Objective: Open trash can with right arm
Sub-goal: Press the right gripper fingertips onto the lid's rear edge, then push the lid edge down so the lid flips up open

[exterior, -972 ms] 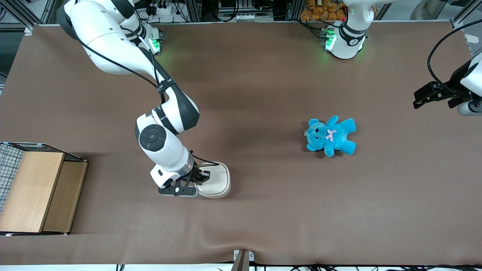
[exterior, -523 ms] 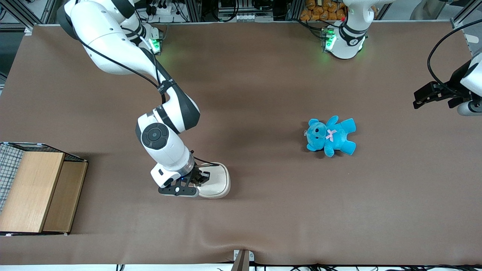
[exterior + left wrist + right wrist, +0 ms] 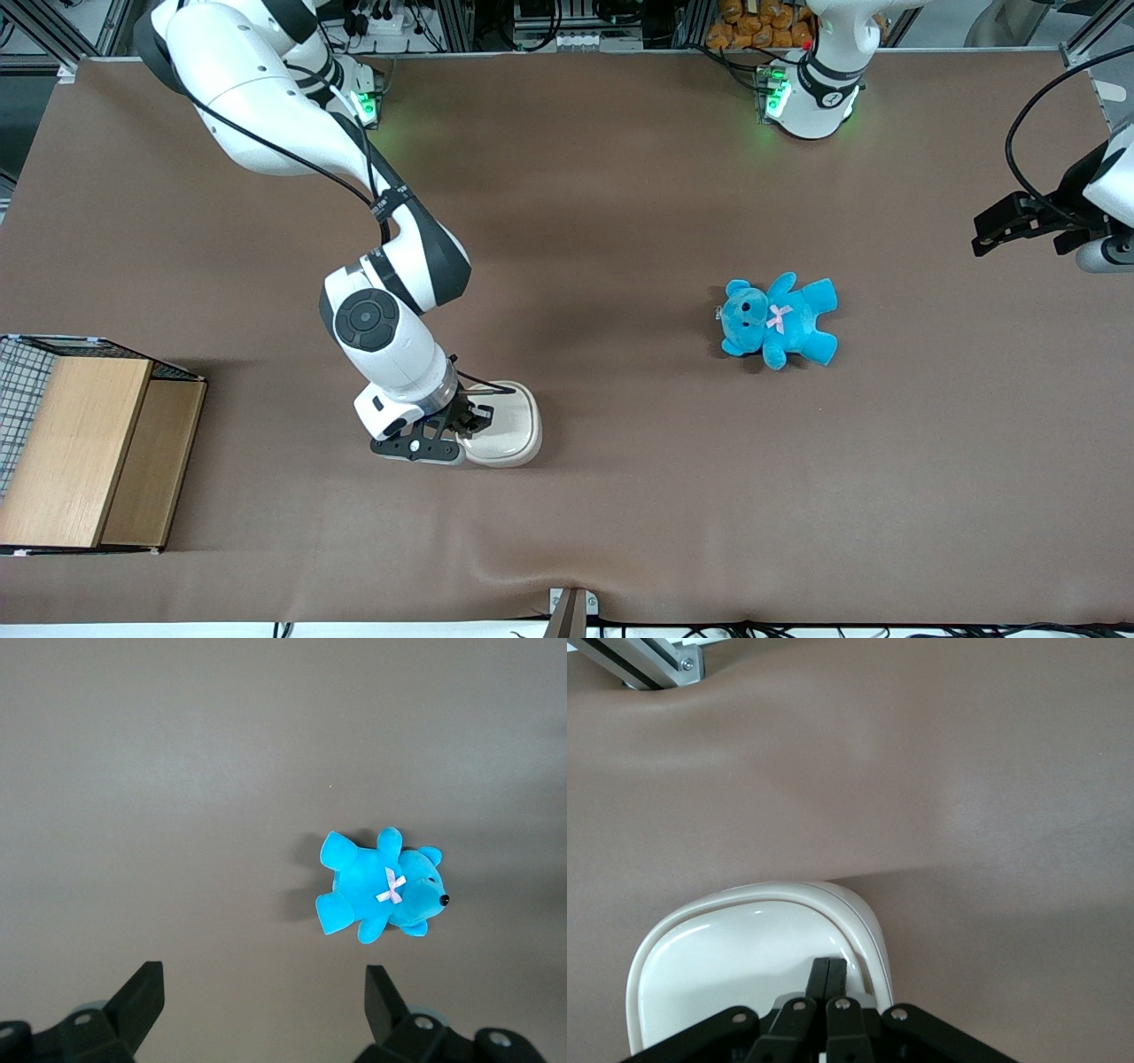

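We see a wooden box (image 3: 84, 452) well off from the end effector (image 3: 467, 420), at the working arm's end of the desk (image 3: 620, 496). The right arm (image 3: 372, 310) sets the end effector on the trash can (image 3: 509, 425), its fingers (image 3: 828, 979) pressed together on the lid, which lies flat. A blue teddy (image 3: 780, 321) lies well apart from the end effector, toward the parked arm's end.
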`<state>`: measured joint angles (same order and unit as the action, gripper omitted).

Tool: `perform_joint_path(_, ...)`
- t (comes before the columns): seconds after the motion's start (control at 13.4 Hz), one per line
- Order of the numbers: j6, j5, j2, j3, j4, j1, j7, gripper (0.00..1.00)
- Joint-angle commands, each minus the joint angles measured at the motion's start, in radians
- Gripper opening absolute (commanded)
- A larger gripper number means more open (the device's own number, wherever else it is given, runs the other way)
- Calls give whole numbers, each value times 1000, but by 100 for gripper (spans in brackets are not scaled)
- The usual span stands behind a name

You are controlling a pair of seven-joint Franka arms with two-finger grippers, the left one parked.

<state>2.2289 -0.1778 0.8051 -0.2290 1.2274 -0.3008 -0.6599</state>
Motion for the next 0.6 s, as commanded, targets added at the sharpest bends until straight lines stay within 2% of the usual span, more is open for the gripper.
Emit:
perform_joint_path(0.0, -78, -14, 6, -39, -51, 12, -27, 0)
perform_joint_path(0.52, -127, 37, 6, -92, -134, 11, -121, 0)
